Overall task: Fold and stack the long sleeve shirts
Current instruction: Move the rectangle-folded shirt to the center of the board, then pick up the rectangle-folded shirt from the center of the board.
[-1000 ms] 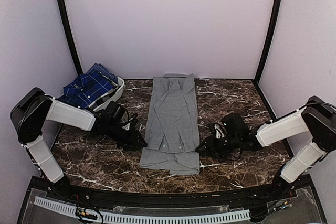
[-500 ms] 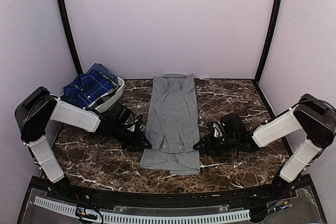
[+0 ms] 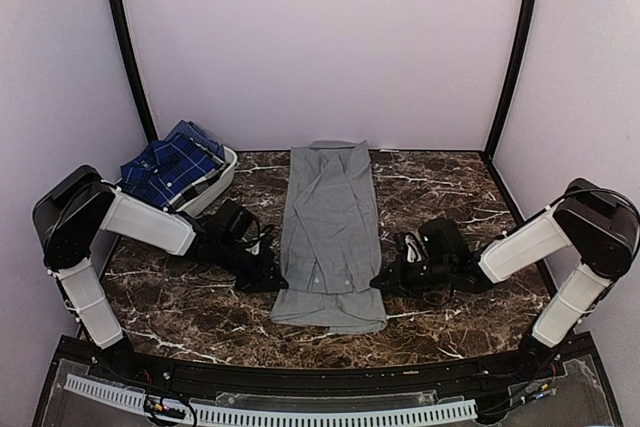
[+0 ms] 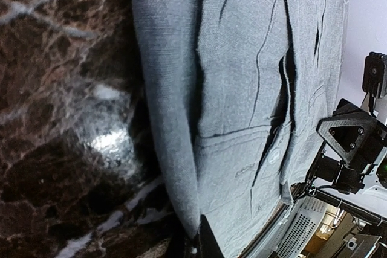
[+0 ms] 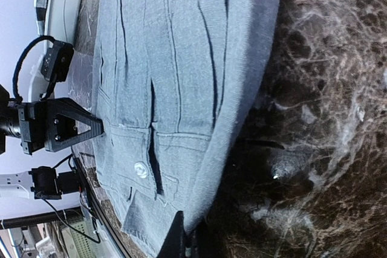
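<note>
1. Mid-grey cloth button-up shirt [image 3: 328, 227]: lies flat and lengthwise on the middle of the dark brown, white-veined marble table [image 3: 450, 197]. It is folded into a long narrow strip, with a slightly wider layer at the near end.
2. Left gripper [image 3: 273, 276]: jaws closed, pinching the shirt's left edge close to its near end, low against the table.
3. Right gripper [image 3: 381, 282]: jaws closed in the same way on the opposite, right edge, roughly level with the left one.
4. Dark blue plaid cloth shirt with thin white lines [image 3: 168, 167]: bunched in the white oval plastic basket [image 3: 228, 162] at the far left, well apart from the grey one.
5. Handling (judged): light, limp, thin woven cloth. It creases easily, will sag between the grip points, and probably slides readily on polished stone. It is best held by the layered side edges, both at once, so that the layers lift together and the fold line stays straight.
6. Writing: no brand, label or lettering can be read. Only a small pale button [image 5: 140, 169] and stitched seams show in the right wrist view.
</note>
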You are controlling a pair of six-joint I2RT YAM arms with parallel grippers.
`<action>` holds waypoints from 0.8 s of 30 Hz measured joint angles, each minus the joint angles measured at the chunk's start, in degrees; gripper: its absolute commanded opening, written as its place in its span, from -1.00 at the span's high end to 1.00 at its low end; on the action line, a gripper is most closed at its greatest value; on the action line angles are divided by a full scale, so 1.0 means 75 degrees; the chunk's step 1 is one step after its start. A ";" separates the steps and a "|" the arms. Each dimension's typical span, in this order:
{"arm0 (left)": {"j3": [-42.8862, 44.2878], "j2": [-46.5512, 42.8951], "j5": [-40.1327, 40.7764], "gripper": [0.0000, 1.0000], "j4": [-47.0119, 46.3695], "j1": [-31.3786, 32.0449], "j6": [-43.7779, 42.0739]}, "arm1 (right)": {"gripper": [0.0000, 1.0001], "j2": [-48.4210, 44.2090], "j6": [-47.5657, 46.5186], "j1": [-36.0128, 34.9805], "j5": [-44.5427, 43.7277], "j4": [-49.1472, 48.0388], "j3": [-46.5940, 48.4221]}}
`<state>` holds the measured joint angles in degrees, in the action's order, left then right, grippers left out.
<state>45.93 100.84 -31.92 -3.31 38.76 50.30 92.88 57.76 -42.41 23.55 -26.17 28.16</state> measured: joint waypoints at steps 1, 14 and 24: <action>-0.0020 -0.0003 -0.0006 1.00 -0.0035 0.0023 0.0052 | 1.00 -0.0009 0.0017 -0.0003 0.0000 -0.0026 -0.0038; -0.1690 -0.1652 0.0041 1.00 -0.0621 0.0842 0.1099 | 1.00 -0.2355 0.0478 -0.1035 -0.0321 0.0303 -0.1174; -0.2154 -0.2804 0.0187 1.00 -0.1023 0.1198 0.2005 | 1.00 -0.3392 0.0863 -0.1483 -0.0781 0.1139 -0.1122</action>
<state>29.78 79.81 -30.52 -10.98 47.75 65.34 67.44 64.23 -53.54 17.69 -17.63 19.75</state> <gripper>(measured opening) 0.009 0.005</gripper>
